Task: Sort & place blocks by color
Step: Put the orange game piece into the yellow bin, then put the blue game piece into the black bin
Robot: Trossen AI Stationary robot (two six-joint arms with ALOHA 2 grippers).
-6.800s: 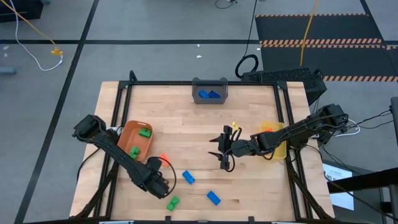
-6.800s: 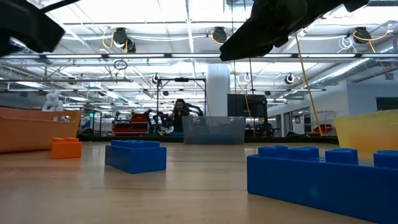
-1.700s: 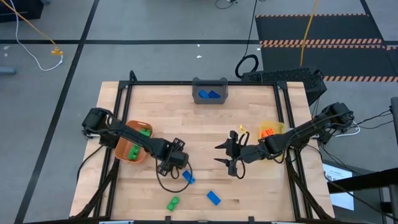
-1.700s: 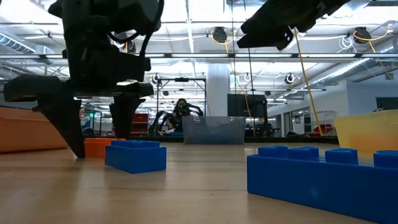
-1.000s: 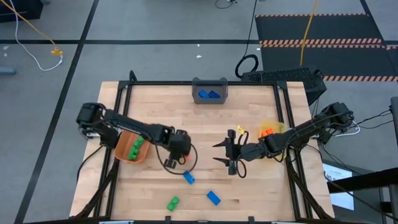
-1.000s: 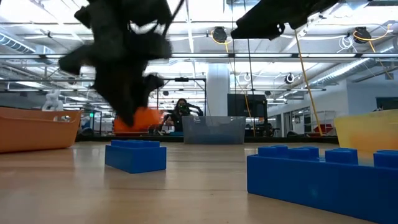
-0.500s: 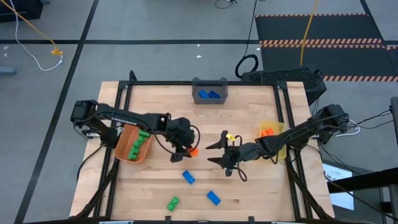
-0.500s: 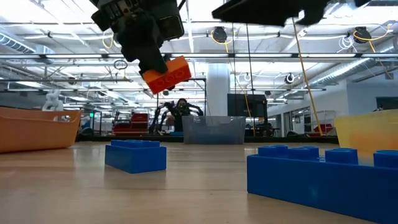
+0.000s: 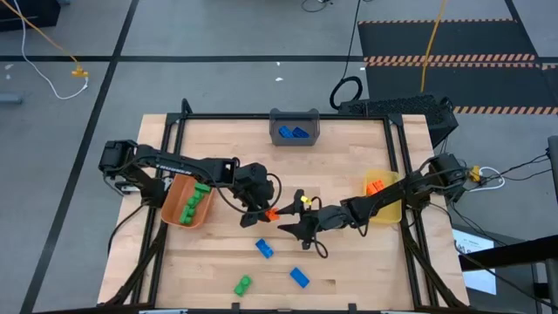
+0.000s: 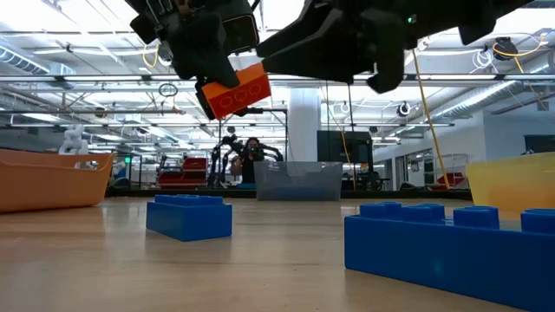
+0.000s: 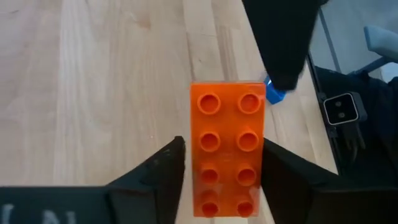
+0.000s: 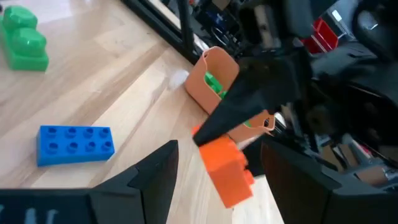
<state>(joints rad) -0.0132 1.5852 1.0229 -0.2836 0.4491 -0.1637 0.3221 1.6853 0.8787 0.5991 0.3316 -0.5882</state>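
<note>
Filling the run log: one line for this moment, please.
left pincer: shut on orange block, aloft mid-table | right pincer: open, beside it | phase: handover

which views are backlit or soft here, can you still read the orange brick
Low view: bright ceiling lights behind turn both arms into black silhouettes, yet the small orange studded plastic brick reads clearly. Left wrist view: brick sharp, studs countable; the dark shape beyond it is soft. Right wrist view: brick soft, table behind sharper.

Overhead and table-level views share the orange block (image 9: 271, 213) mid-table
</note>
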